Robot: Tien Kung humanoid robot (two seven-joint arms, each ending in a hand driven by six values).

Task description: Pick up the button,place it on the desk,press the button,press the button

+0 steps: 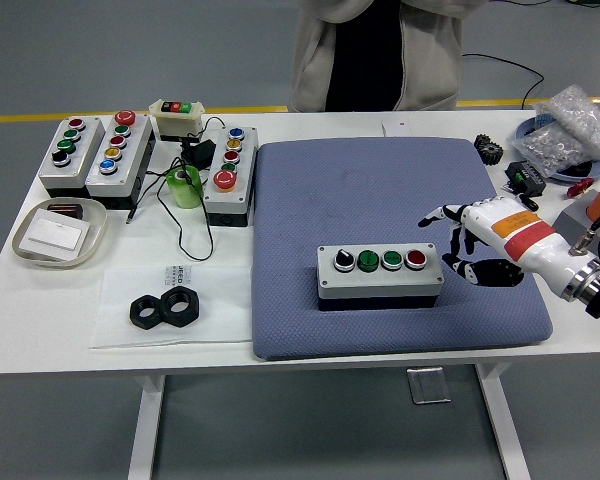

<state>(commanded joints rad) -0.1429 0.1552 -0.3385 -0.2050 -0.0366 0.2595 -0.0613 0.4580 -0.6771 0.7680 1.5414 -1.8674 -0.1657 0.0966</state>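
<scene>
While the right robot hand (480,240) hangs over the right part of the blue mat (310,190), its index finger points out and the other fingers are curled in, grasping nothing. It is the only robot hand in sight; no left arm shows anywhere in the head view. The white forearm behind it runs off toward the picture's right edge.

Just to the left of the fingertips, apart from them by a narrow strip of mat, sits the button box (380,272), the grey box the task turns on. It lies flat on the mat with its long axis running left to right across the picture, so its right end faces the robot hand. Along its top stand four buttons in a row: a black-and-white knob at the far left, then a green button (368,261), another green one, and a red button (416,259) nearest the fingers. By my judgement the box is already set down and a press comes next; the right robot hand would need only a short reach leftward and down, and the red button is the closest target.

Farther out on the bench (280,125), well apart to the left, stand other button boxes (228,175), a green tape roll and two black nuts (165,309). A person stands at the far side.
</scene>
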